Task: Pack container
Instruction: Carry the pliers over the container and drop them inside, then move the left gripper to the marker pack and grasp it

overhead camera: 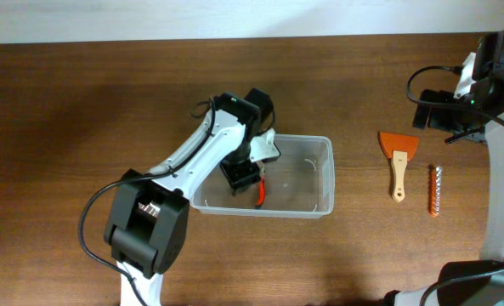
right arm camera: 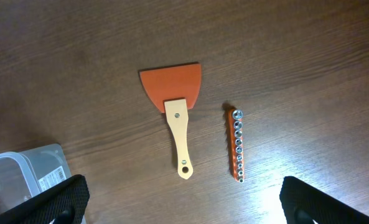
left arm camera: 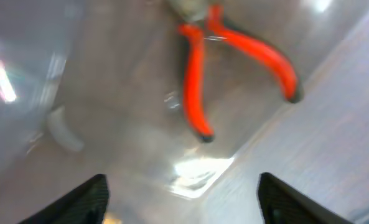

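Observation:
The clear plastic container sits mid-table. Red-handled pliers lie inside it near its middle, and they show in the left wrist view on the tub's floor. My left gripper is open and empty inside the tub, just above and left of the pliers. My right gripper is open and empty, high above the table at the far right. An orange scraper with a wooden handle and an orange socket rail lie right of the tub.
The container's corner with a label shows at the lower left of the right wrist view. A black cable loops by the right arm. The wooden table runs to a white wall at the back.

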Available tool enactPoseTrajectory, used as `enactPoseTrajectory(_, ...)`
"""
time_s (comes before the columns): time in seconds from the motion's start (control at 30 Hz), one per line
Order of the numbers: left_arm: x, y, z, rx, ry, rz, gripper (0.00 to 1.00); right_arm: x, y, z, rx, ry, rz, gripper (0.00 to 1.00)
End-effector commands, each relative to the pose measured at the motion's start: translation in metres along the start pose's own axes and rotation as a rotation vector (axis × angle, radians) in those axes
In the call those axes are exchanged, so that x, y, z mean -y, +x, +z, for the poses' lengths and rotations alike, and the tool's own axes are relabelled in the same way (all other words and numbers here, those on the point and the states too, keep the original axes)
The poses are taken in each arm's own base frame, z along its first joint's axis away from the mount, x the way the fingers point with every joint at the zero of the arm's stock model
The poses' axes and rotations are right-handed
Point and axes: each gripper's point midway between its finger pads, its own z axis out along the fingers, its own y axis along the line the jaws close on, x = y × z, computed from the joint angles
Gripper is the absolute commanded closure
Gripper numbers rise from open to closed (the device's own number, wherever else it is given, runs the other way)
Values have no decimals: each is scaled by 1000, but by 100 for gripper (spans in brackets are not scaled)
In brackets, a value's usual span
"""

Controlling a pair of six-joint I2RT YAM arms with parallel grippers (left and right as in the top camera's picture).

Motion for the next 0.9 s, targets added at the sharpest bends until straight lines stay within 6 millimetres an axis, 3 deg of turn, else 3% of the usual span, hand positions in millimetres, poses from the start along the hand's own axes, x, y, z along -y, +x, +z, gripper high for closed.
enactPoseTrajectory(0.0, -41, 6, -60, 82, -169, -136, 17, 1, -6, -16, 50, -6, 9, 1)
enactPoseTrajectory(0.07, -52, 15, -95, 126, -231, -163, 14, 1, -6, -16, 50, -6, 9, 1)
enactPoseTrajectory(0.13, -66, 31, -130, 161, -317, -204, 1, 1, -6, -16, 50, -6, 9, 1)
enactPoseTrajectory(0.23, -81, 63, -173, 232, -397, -287, 1, 1, -6, -16, 50, -7, 9, 1)
enactPoseTrajectory(0.37, -87, 121, -200, 276, -386, -425, 1, 1, -6, -16, 50, -7, 9, 1)
enactPoseTrajectory(0.5, -76, 154, -213, 356, -333, -513, 1, 1, -6, -16, 50, -6, 9, 1)
enactPoseTrajectory(0.57, -72, 168, -215, 373, -351, -541, 1, 1, -6, -16, 50, -6, 9, 1)
enactPoseTrajectory(0.67, -69, 192, -198, 382, -376, -601, 1, 0, -7, -16, 52, -7, 9, 1)
enactPoseTrajectory(0.77, -76, 204, -157, 346, -357, -651, 1, 0, -7, -16, 53, -7, 9, 1)
enactPoseTrajectory(0.87, -85, 201, -106, 324, -302, -628, 1, 0, -7, -15, 51, -6, 9, 1)
